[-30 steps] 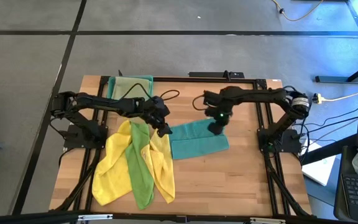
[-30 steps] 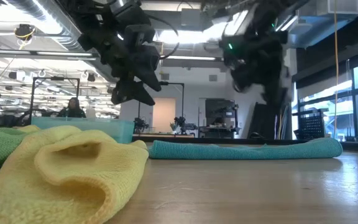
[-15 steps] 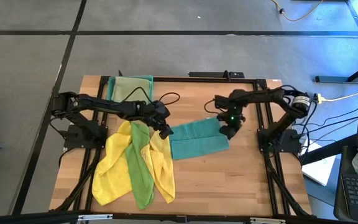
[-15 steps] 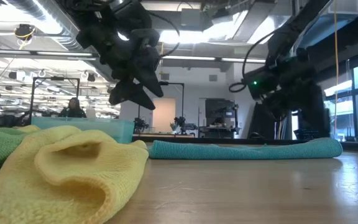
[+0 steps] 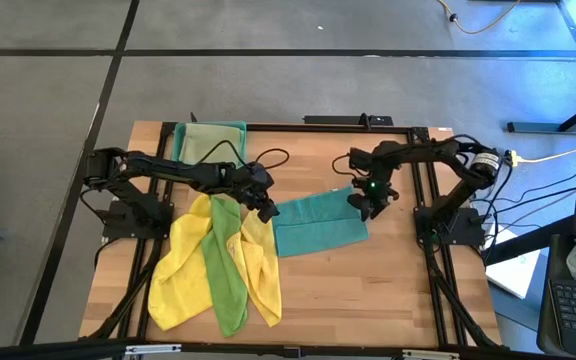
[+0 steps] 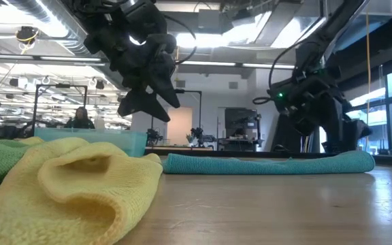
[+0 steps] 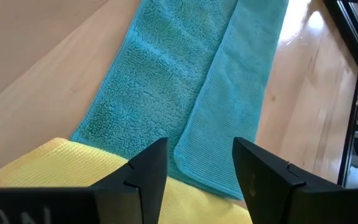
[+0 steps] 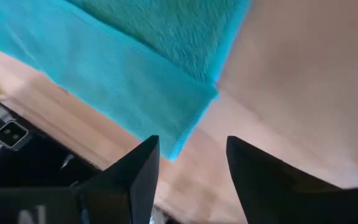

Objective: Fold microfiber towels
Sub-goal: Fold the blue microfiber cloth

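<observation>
A teal towel (image 5: 318,225) lies folded flat at the table's middle, its upper layer set back from the lower one (image 7: 185,93). Two yellow towels (image 5: 183,265) and a bright green towel (image 5: 226,270) lie crumpled together at the left front. A pale olive-green towel (image 5: 211,140) rests in the tray at the far left. My left gripper (image 5: 266,210) hangs open above the teal towel's left end, beside the yellow cloth (image 7: 61,165). My right gripper (image 5: 364,206) hangs open just above the teal towel's right end (image 8: 204,93).
The translucent teal tray (image 6: 114,139) stands at the far left corner. Black frame rails (image 5: 428,230) run along the table's sides. Bare wood (image 5: 368,290) lies in front of the teal towel and to its right.
My right gripper has gone down and toward the table's right edge, from over the teal towel to its right end, rolling as it went. The towels have not moved.
</observation>
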Robot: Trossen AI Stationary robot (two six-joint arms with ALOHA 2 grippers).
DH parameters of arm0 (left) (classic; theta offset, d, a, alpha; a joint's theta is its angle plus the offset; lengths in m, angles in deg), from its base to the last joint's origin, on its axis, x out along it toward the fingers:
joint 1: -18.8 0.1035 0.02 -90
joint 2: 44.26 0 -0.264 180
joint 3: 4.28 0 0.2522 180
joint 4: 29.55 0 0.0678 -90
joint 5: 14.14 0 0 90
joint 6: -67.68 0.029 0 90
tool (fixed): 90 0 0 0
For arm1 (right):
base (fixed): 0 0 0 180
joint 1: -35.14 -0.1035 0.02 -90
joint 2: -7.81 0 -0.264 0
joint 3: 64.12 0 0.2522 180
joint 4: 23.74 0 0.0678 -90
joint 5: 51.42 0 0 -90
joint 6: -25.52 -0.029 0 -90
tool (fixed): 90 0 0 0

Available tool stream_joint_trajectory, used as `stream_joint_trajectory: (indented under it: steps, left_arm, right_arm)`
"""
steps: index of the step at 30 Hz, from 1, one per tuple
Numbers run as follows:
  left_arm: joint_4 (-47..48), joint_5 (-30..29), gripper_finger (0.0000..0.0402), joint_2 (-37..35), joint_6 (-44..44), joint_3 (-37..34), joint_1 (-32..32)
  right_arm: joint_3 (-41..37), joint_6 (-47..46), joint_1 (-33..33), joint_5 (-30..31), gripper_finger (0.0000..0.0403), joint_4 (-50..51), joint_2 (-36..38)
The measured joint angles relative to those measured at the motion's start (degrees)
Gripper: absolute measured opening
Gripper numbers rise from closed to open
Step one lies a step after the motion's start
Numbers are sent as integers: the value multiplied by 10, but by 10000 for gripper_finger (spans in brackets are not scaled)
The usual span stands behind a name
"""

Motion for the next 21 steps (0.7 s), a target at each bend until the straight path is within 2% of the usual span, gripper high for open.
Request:
stream_joint_trajectory:
  steps: [5, 14, 21]
  left_arm:
    - [0, 0, 174, 0, 0, 0, 0]
    - [0, 0, 174, 0, -8, 0, 0]
    - [0, 5, 174, 0, -17, 0, 0]
  right_arm:
    - [-36, -3, -2, -29, 189, -44, 0]
    - [-39, -53, -2, -45, 189, -117, 0]
    - [-39, -54, -2, -46, 180, -128, -1]
